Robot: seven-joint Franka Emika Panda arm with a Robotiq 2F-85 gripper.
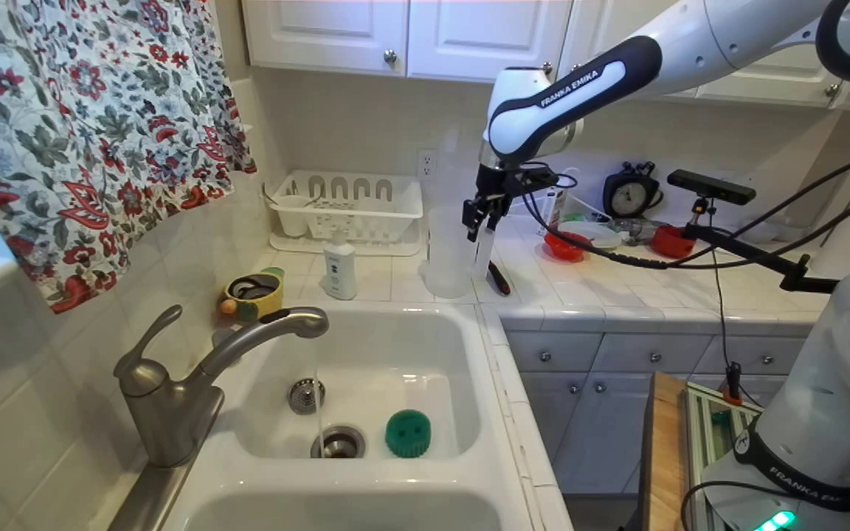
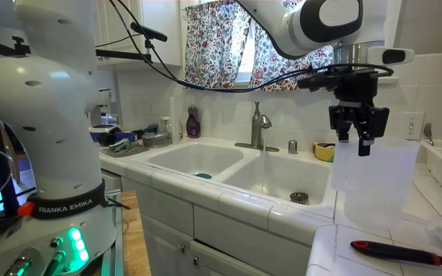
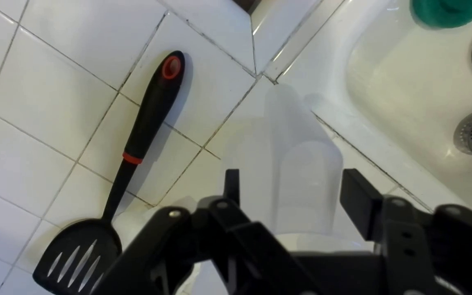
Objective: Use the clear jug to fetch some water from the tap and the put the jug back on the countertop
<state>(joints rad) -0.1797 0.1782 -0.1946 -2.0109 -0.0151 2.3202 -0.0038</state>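
Black fingers (image 3: 361,209), mine, loom nearest in the wrist view, spread well apart, with the handle (image 3: 309,184) of the clear jug (image 2: 378,188) showing between them. The jug stands upright on the countertop (image 1: 569,287), just beside a corner of the sink (image 1: 366,472); a slotted spatula (image 3: 122,184) lies near it. I take the step in hand to be gripping that handle before a lift. Whether my tips flank it or merely hang above, I cannot tell for certain, nor whether they touch it.

To do this well, I should centre first, because the handle appears closer to my sink-side finger and an uneven squeeze could nudge the jug. Then I want depth: both fingers well down the handle before I press, since the plastic looks slick and a shallow pinch might let a full jug swing. Its cloudy walls hide whether any water is inside. After that, I would rise past the sink's edge and keep the jug level toward the tap (image 2: 257,128), where a stream (image 2: 264,165) is running.

As for my pose, my arm (image 1: 580,96) slopes down across the countertop, and its wrist hangs nearly plumb, so my gripper (image 2: 353,144) points straight at the jug.
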